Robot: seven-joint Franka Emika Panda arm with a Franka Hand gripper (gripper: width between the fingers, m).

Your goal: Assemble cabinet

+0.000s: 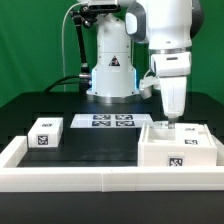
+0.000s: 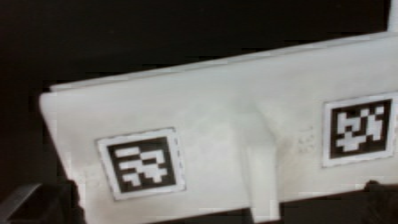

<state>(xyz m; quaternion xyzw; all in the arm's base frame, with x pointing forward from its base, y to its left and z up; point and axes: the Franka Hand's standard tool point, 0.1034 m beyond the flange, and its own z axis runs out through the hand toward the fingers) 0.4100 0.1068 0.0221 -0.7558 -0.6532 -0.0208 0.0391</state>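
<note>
The cabinet [image 1: 178, 150] is the large white box with square tags at the front of the table, on the exterior view's right. My gripper [image 1: 170, 121] points straight down and its fingertips are low down, near the cabinet's far edge. In the wrist view a white face [image 2: 231, 130] fills much of the picture, with two tags and a raised ridge between them. My gripper [image 2: 199, 214] is open, with its dark fingers [image 2: 22, 205] wide apart by the cabinet. Whether they touch it does not show.
A small white tagged block [image 1: 45, 133] stands on the exterior view's left. The marker board [image 1: 103, 121] lies in the middle in front of the robot's base [image 1: 110, 75]. A low white rail [image 1: 90, 178] edges the front and left of the table.
</note>
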